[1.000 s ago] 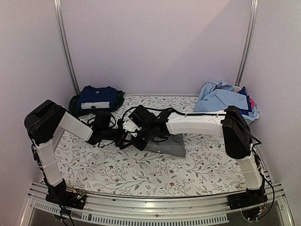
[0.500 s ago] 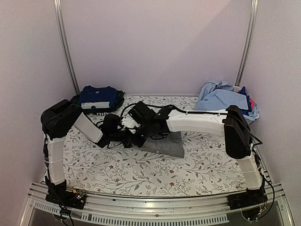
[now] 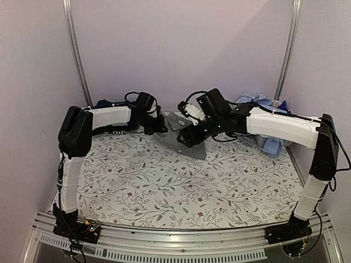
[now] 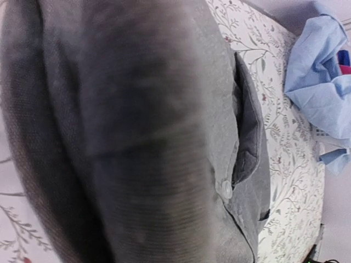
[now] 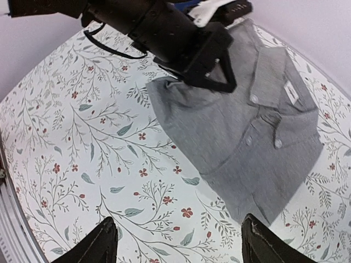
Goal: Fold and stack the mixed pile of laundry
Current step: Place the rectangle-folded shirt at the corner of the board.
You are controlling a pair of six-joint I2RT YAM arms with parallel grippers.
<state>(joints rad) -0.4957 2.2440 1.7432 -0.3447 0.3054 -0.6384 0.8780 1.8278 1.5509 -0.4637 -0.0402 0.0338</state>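
Lying folded on the floral sheet (image 3: 164, 192) at the table's far middle, the grey collared shirt (image 5: 258, 131) is being gripped at a corner near the collar by the clenched left pincer (image 5: 216, 76). The right pincer (image 5: 180, 244) is being held released above it, grasping nothing. Stacking is judged to be the step in hand. Next, the shirt is probably needing a carry, without unfolding, to the folded navy stack (image 3: 103, 103) back left. The light blue pile (image 4: 318, 71) is waiting back right.

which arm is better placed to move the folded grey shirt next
Left. The left claw is shut on the edge of the grey shirt, so it can likely carry it straight away. The right claw hovers open above the shirt, holding nothing.
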